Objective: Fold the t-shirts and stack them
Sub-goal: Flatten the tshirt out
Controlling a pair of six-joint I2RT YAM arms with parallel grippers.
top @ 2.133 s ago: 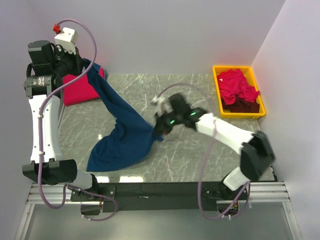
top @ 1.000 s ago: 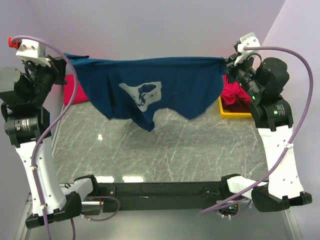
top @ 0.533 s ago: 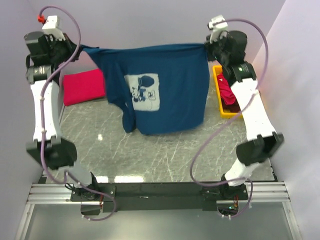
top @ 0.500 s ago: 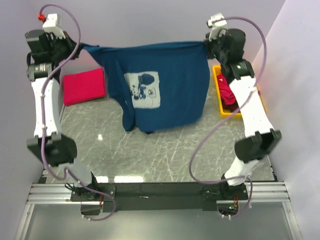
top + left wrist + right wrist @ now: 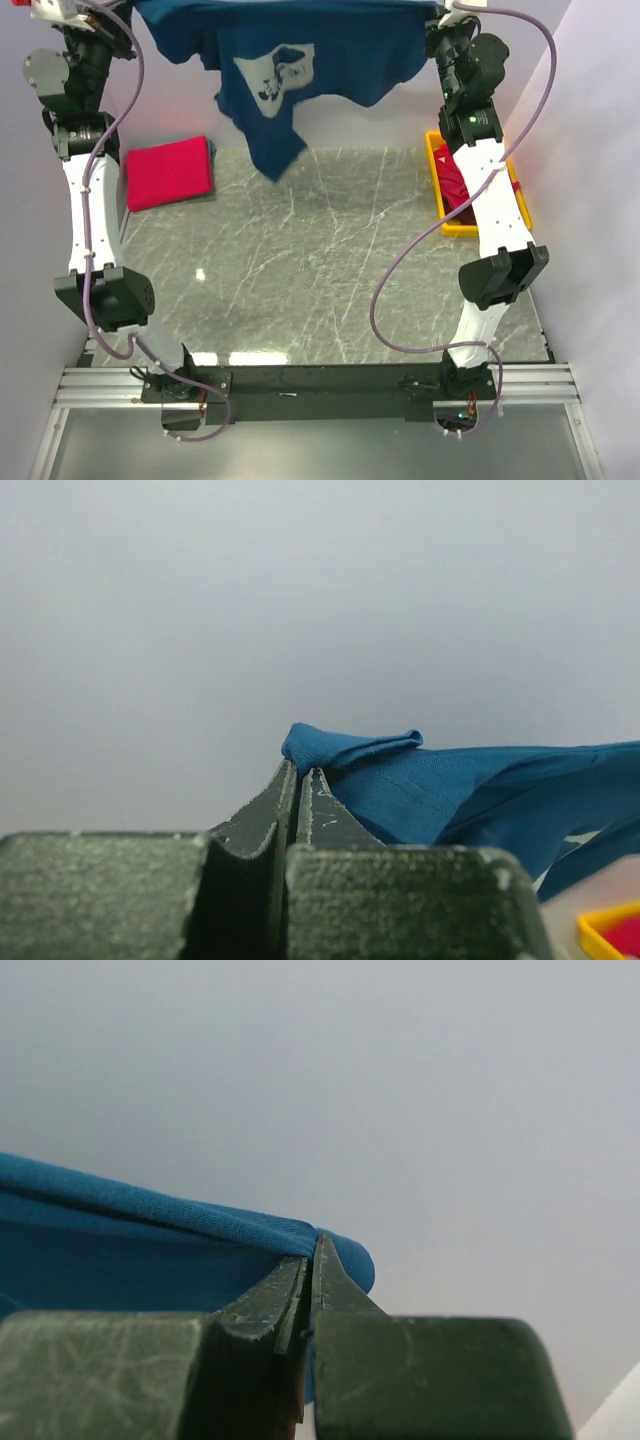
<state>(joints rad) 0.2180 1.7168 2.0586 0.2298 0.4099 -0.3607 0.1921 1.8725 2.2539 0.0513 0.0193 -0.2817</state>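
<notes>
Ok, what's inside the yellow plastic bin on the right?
Bright red-pink cloth shows along the left side of the yellow plastic bin. The white right arm crosses over it and hides the rest of its contents.

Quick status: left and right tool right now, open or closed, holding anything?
Left tool: closed, pinching one edge of the navy blue cloth t-shirt.
Right tool: closed, pinching that shirt's opposite edge.
</notes>
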